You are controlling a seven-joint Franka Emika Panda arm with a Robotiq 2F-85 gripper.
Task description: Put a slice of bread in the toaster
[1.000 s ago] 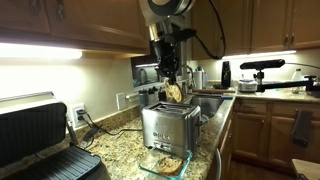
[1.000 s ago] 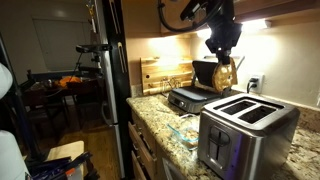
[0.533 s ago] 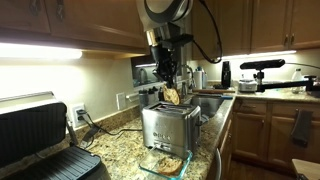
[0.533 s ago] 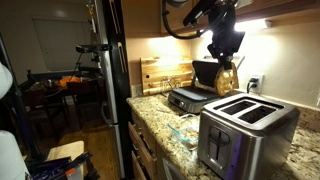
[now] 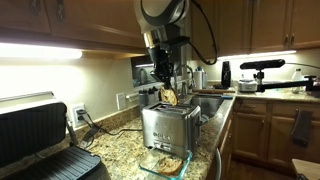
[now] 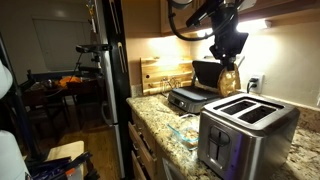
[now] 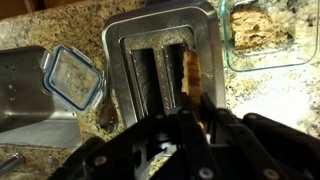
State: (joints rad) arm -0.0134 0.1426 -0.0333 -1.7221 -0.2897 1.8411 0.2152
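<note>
Two fingers point(image 7: 184, 122): clamped together on the upper edge of the slice of bread point(image 7: 191, 72).
Gripper point(image 5: 168, 86): points straight down above the toaster point(image 5: 170, 126); also seen in an exterior view point(image 6: 229, 68).
Slice of bread: hangs upright under the fingertips, just over the toaster's top in both exterior views point(image 6: 229, 83); the wrist view shows it a little to the right of the right slot.
Toaster: stands on the granite counter point(image 5: 120, 150), both slots facing up point(image 7: 165, 25).
Glass container point(image 7: 268, 35): beside the toaster, bread inside.
Lid point(image 7: 73, 77): lies on the toaster's opposite side.
Contact grill point(image 5: 40, 140): well apart.
</note>
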